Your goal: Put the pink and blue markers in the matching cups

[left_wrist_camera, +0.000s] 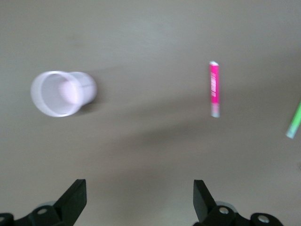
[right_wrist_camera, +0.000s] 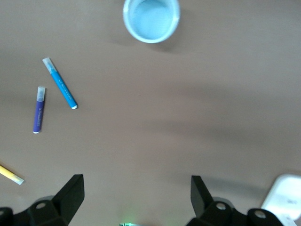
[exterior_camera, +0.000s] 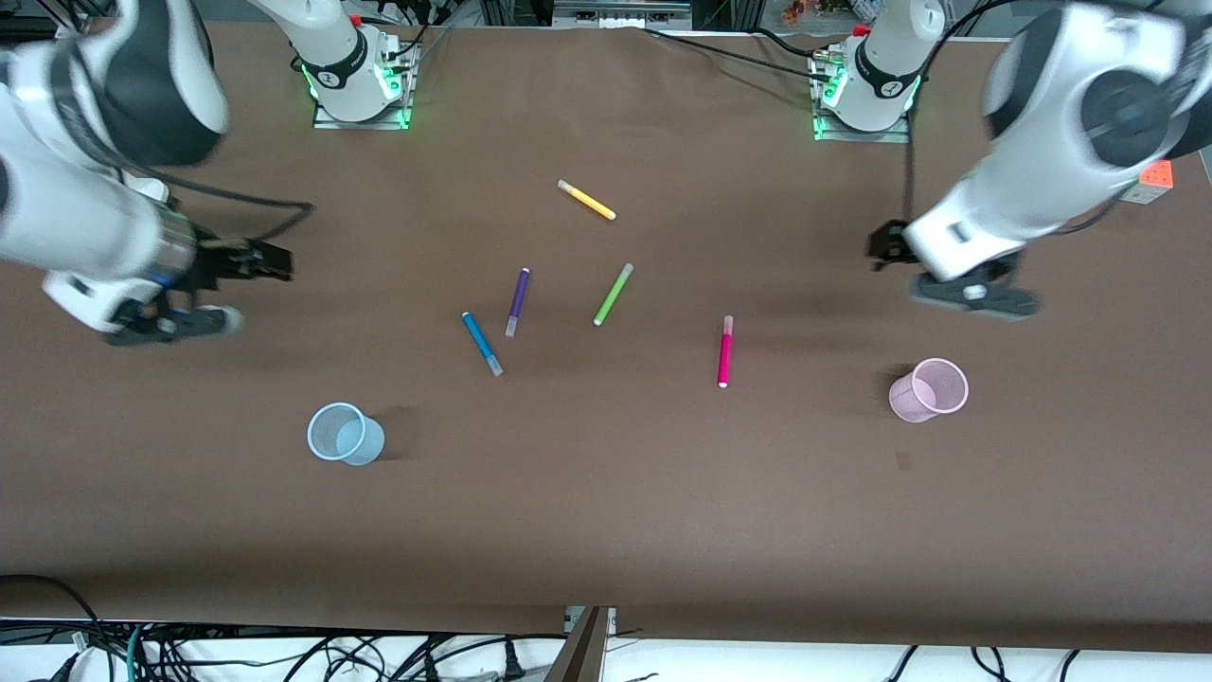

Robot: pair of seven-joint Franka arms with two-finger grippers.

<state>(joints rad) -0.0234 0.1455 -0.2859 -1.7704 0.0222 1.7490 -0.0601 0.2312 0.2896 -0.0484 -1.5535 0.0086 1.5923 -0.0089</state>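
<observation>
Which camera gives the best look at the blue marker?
The right wrist view: the slim mid-blue felt-tip marker lies whole and unobstructed, pale end clearly visible, beside the purple pen. The front view also shows it whole but smaller. The left wrist view does not show it.

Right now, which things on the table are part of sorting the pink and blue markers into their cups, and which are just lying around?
For the job:
pink marker
blue marker
pink cup
blue cup

Just lying about:
purple marker
green marker
yellow marker
colourful cube at the table's edge, toward the left arm's end
</observation>
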